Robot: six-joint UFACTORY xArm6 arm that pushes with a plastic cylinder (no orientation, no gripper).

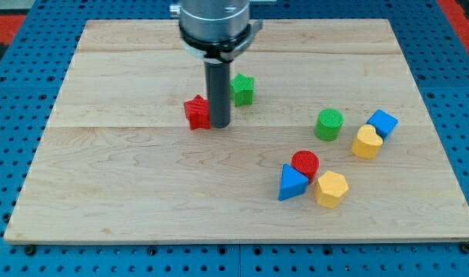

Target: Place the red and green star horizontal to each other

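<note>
The red star lies on the wooden board, left of centre. The green star lies a little up and to the right of it. My tip stands between them, touching the red star's right side and just below-left of the green star. The rod hides part of both stars.
A green cylinder, a yellow heart and a blue cube sit at the right. A red cylinder, a blue triangle and a yellow hexagon cluster at the lower right.
</note>
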